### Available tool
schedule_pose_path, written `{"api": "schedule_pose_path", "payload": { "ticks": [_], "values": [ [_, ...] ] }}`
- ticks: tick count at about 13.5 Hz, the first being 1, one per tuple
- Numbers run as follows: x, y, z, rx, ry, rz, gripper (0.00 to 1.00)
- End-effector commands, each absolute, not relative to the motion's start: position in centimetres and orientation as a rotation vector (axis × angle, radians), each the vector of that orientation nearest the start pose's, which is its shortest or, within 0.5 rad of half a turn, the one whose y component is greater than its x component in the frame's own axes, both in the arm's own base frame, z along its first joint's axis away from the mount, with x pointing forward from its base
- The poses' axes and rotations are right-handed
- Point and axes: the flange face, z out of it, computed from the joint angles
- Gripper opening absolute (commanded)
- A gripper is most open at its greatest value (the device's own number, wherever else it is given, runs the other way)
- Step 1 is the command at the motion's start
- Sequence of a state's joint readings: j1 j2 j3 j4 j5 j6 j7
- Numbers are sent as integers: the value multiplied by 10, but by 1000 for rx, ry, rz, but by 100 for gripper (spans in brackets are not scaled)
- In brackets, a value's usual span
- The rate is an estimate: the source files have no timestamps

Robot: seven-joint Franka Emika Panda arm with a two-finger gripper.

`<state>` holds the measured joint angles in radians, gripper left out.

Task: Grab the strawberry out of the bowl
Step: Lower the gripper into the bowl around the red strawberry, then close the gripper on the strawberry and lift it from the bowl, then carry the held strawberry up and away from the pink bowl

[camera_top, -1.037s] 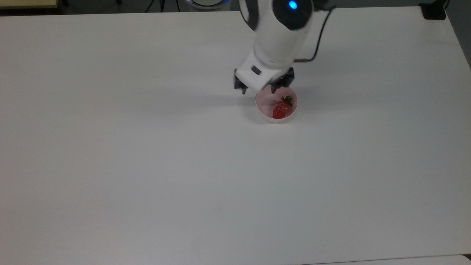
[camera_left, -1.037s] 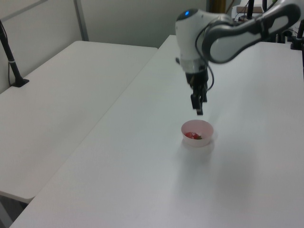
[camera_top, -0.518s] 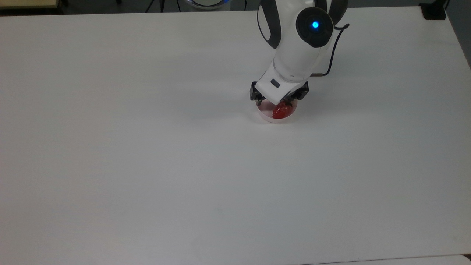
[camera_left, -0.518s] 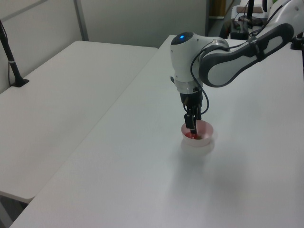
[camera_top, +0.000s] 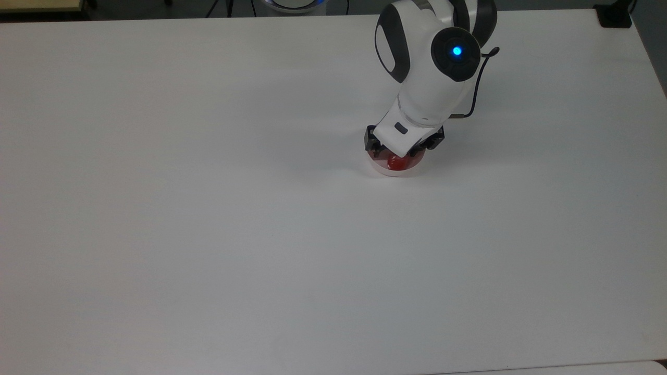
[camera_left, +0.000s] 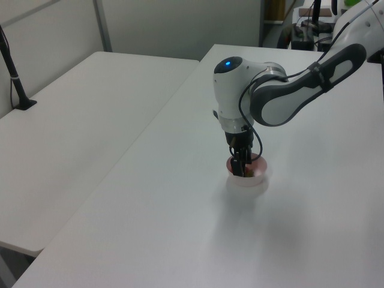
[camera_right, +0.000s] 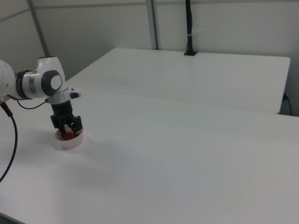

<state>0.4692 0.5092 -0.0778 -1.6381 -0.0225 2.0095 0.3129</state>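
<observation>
- The gripper has come down from above the rim, where it hung a second ago, and now reaches into the bowl, fingers spread either side of the strawberry.
- In the right view the fingers straddle the red fruit; no pinch is visible yet.
- The strawberry lies inside the pink bowl on the white table, its leafy top partly hidden by the gripper.
- The descent looks finished, so closing on the fruit is likely next.
</observation>
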Motion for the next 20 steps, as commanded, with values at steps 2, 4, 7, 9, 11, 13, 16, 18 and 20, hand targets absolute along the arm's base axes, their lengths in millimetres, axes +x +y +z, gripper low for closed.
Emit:
{"api": "schedule_pose_path", "payload": {
  "ticks": [2, 4, 7, 9, 11, 13, 16, 18, 20],
  "values": [
    [611, 257, 311, -3243, -139, 160, 13],
    [612, 255, 313, -3241, -136, 153, 5],
    [611, 256, 323, -3237, -139, 145, 5],
    [606, 249, 368, -3215, -164, 115, 5],
    [601, 227, 409, -3201, -210, 149, 5],
    [597, 190, 434, -3189, -247, 208, 5],
    [590, 123, 413, -3205, -254, 328, 5],
    [589, 68, 403, -3203, -248, 381, 5],
    [585, 21, 382, -3208, -228, 418, 5]
  ]
}}
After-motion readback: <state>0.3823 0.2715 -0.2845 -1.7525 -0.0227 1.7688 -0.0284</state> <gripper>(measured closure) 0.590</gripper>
